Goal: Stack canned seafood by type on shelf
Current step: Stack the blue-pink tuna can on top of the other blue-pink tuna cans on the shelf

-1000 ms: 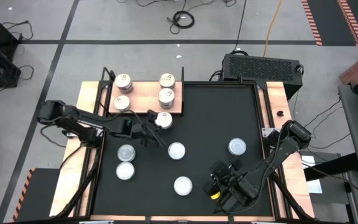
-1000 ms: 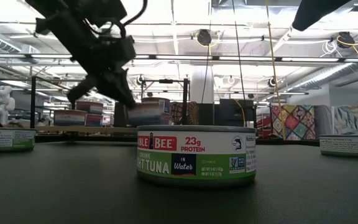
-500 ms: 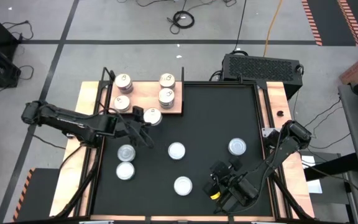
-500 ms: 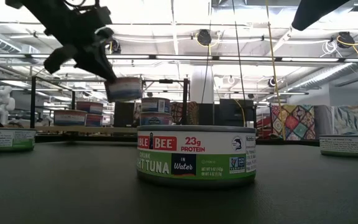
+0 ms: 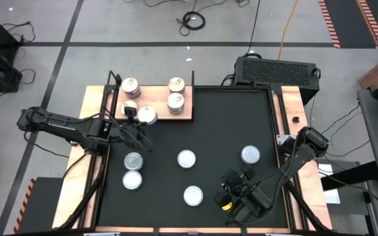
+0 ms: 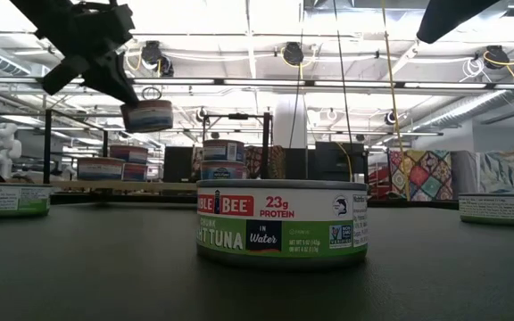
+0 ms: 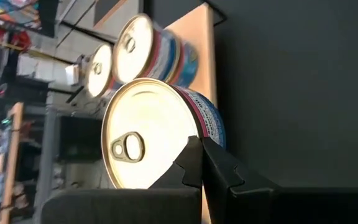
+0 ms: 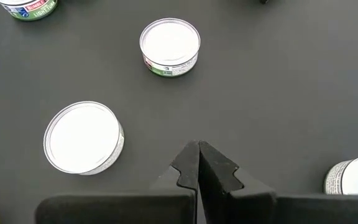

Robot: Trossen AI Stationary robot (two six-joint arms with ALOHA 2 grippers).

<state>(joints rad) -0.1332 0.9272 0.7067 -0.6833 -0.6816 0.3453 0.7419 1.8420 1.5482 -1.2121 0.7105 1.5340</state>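
My left gripper (image 5: pixel 138 123) is shut on a tin of canned seafood with a gold pull-tab lid (image 7: pixel 143 134), which hangs in the air (image 6: pixel 147 116) over the near edge of the shelf (image 5: pixel 157 96). Several gold-lidded tins stand on the wooden shelf (image 5: pixel 175 101) (image 5: pixel 130 86). Several silver-topped tins rest on the black mat (image 5: pixel 186 158) (image 5: pixel 251 154). My right gripper (image 8: pixel 197 155) is shut and hovers above the mat near the table's near right side, touching nothing. My left gripper's shut fingertips (image 7: pixel 191 155) meet at the tin's top rim (image 7: pixel 188 127), where lid and side wall join; the fingers themselves hide how they grip it. They come slanting down from the table's left. The tin is lifted clear, its lid tilted toward the gripper.
A green-labelled tuna tin (image 6: pixel 281 223) stands close before the low camera. Two silver tins (image 5: pixel 133 160) (image 5: pixel 132 179) lie near the mat's left edge, below my left arm. Bare mat (image 5: pixel 228 118) lies right of the shelf.
My left gripper has carried the gold-lidded tin up and toward the table's left and far edge, from over the mat by the shelf's near right corner to over the shelf's near edge. The wrist has rolled somewhat. My right arm has kept still.
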